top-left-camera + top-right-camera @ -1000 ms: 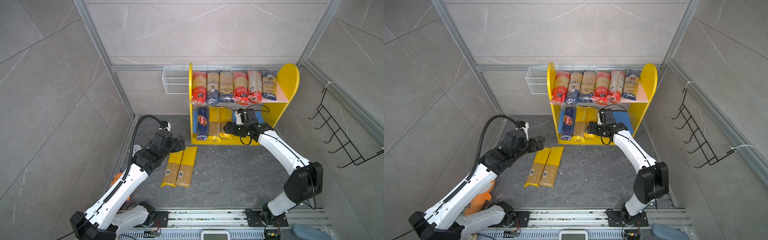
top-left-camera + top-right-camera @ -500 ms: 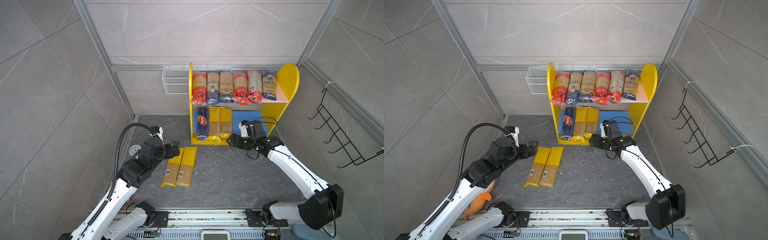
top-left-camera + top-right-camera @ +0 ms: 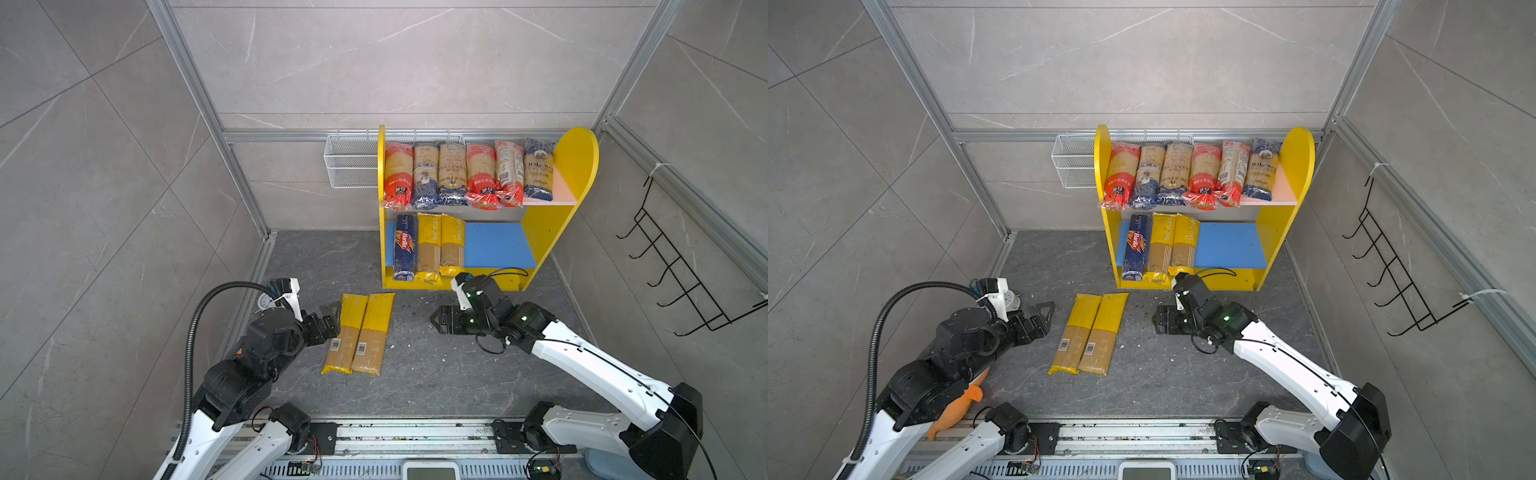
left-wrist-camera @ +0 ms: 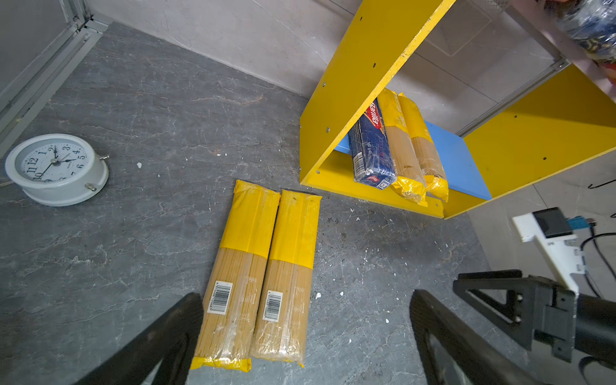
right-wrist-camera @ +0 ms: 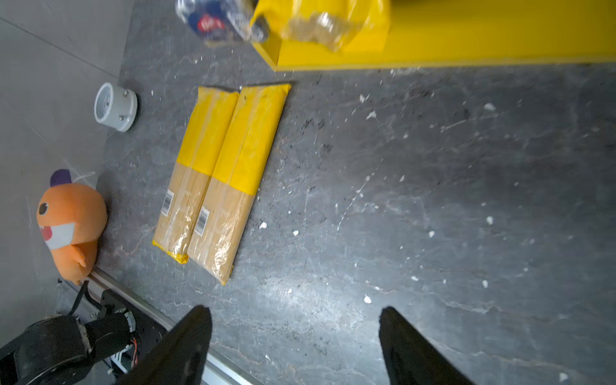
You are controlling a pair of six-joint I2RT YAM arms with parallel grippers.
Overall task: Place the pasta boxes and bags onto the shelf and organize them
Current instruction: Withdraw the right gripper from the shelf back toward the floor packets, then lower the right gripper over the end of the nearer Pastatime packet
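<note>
The left pincer [image 4: 305, 298] has its two fingers [image 4: 166, 336] wide apart, and it grips nothing. Between the fingers show only the floor [image 4: 133, 100] and the near ends of two packs of spaghetti [image 4: 246, 226]. These packs lie flat just in front of the pincer, side by side and touching, with the large yellow half turned away from it. Farther ahead stands the shelf [image 4: 350, 93]. On its blue lower board [image 4: 456, 156], at the end nearer to this pincer, lie a dark-blue box [image 4: 373, 146] and two more yellow packs [image 4: 406, 146], one pressed against the other. Well apart to the side, a white clock [image 4: 56, 166] lies on the floor.

The right pincer [image 5: 293, 313] is apart too and holds nothing; only floor shows between its fingers. In both top views it points toward the two packs on the floor, near them but not touching, and the front edge of the shelf is just beside it. On the pink upper board [image 3: 561, 191] six bags [image 3: 478, 174] lie in a close row. Beyond the packs, an orange toy [image 5: 70, 220] sits near the wall.
</note>
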